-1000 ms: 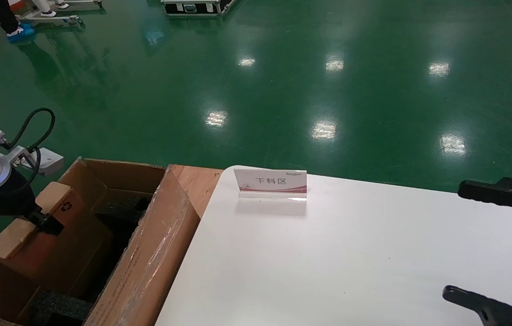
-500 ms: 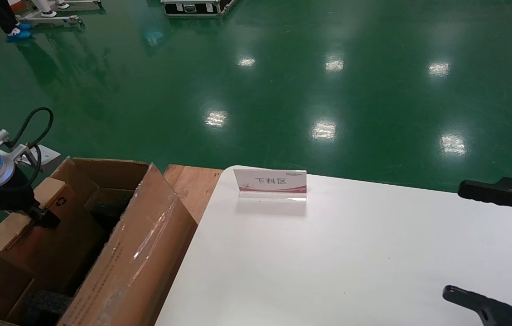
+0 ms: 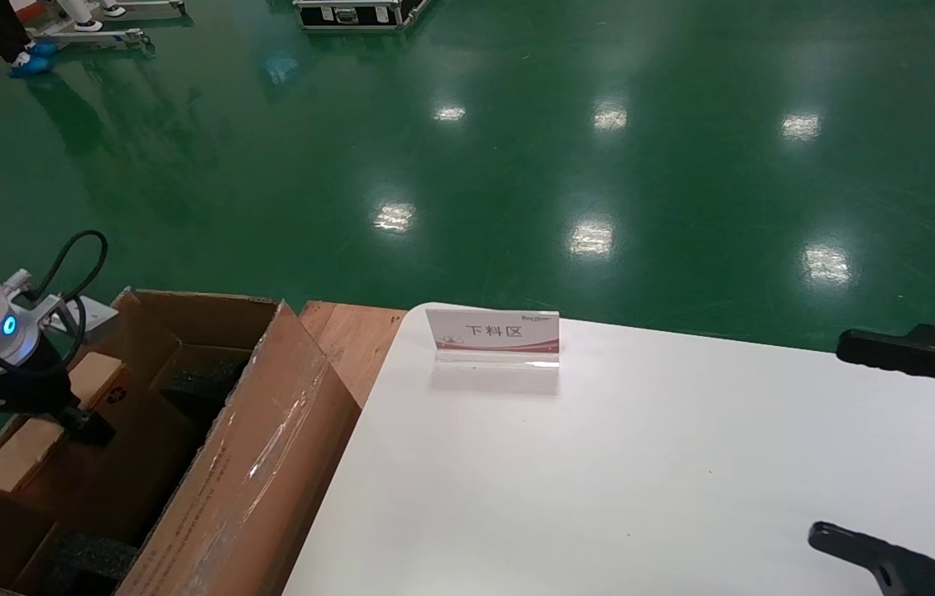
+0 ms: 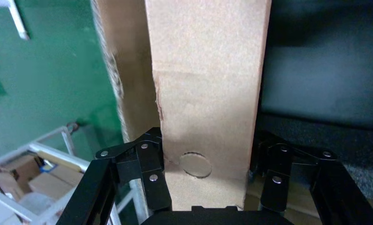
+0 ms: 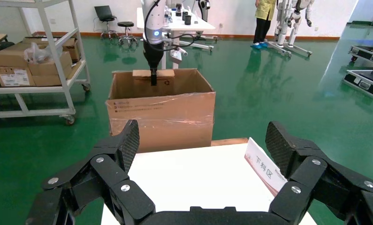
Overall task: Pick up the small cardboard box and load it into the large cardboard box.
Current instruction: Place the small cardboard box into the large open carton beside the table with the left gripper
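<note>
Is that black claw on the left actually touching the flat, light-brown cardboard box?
Touching. In the left wrist view, the left gripper has its jaws pressed against both broad sides of the slim light-brown cardboard box.

glossy green floor (image 3: 517, 165), white table (image 3: 641, 463)

Black foam pads (image 3: 194, 382) crowding large cardboard box (image 3: 256, 463)

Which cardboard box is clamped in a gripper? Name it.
The small cardboard box, gripped by the left gripper inside the large cardboard box, which sits ungripped.
</note>
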